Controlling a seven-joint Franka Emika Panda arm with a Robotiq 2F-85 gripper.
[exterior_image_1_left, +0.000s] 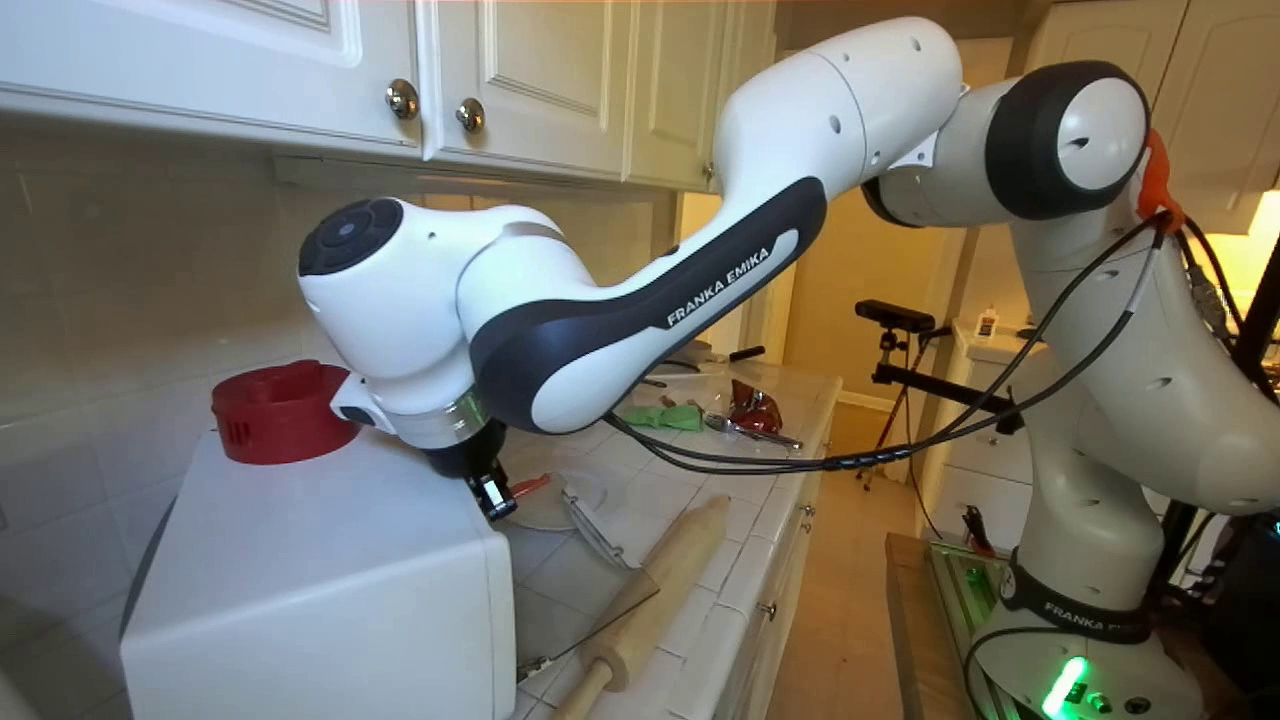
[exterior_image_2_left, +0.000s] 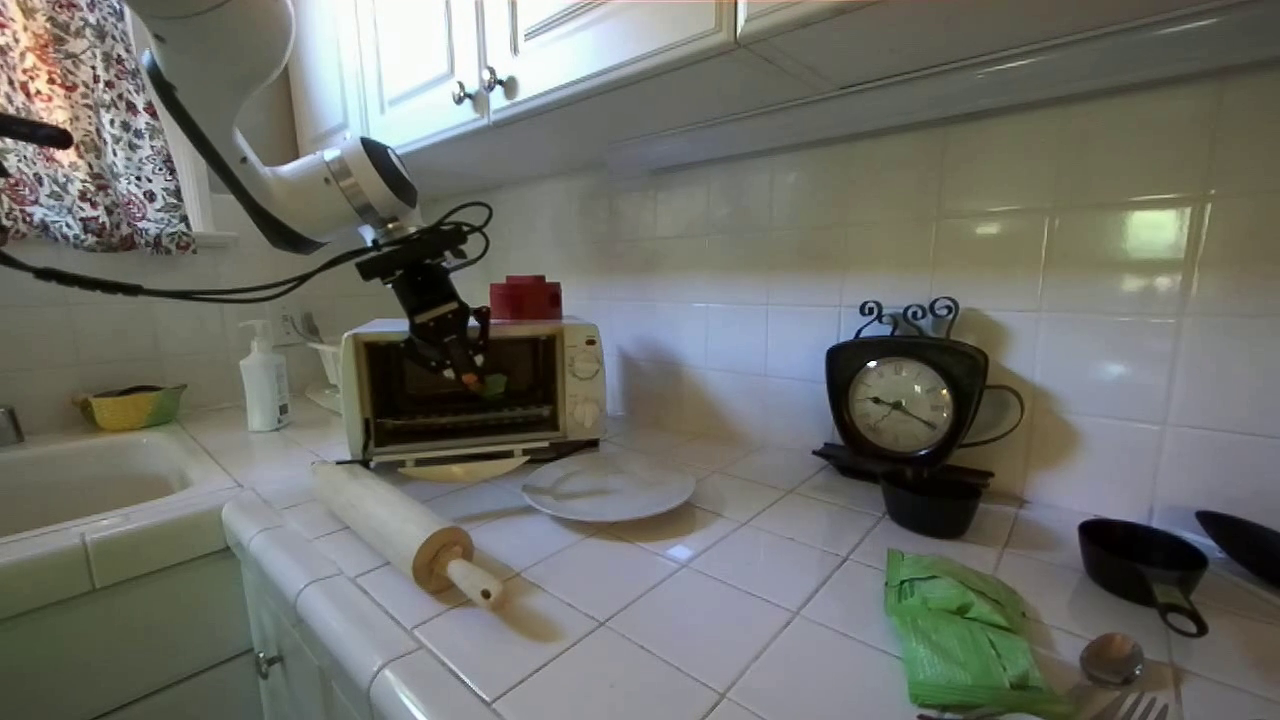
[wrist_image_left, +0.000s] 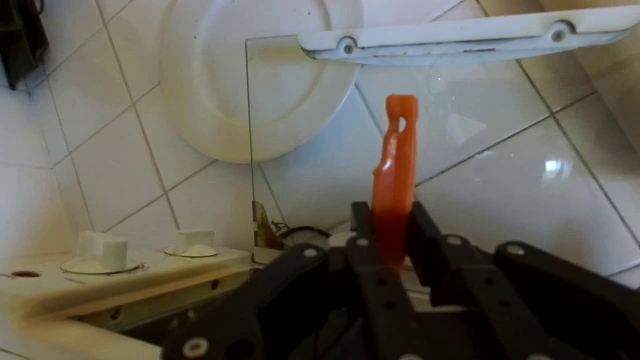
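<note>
My gripper (wrist_image_left: 391, 216) is shut on an orange object (wrist_image_left: 397, 155) with a slot near its far end, shaped like a handle. It points away from the fingers in the wrist view; its near end is hidden between them. In both exterior views the gripper (exterior_image_1_left: 494, 497) (exterior_image_2_left: 465, 368) is in front of a white toaster oven (exterior_image_1_left: 320, 560) (exterior_image_2_left: 584, 350), near its upper front. The oven's glass door is folded down, with a white door handle (wrist_image_left: 465, 37) along its outer edge. Below is a white plate (wrist_image_left: 185, 110), partly under the door; it also shows in an exterior view (exterior_image_2_left: 640, 495).
A rolling pin (exterior_image_1_left: 665, 570) (exterior_image_2_left: 385, 520) lies by the counter edge. A red container (exterior_image_1_left: 285, 415) (exterior_image_2_left: 525, 300) sits on the oven. Cabinets (exterior_image_1_left: 560, 80) hang above. A clock (exterior_image_2_left: 905, 405), a green packet (exterior_image_2_left: 955, 630), a black cup (exterior_image_2_left: 1140, 560) and a soap bottle (exterior_image_2_left: 264, 385) stand around.
</note>
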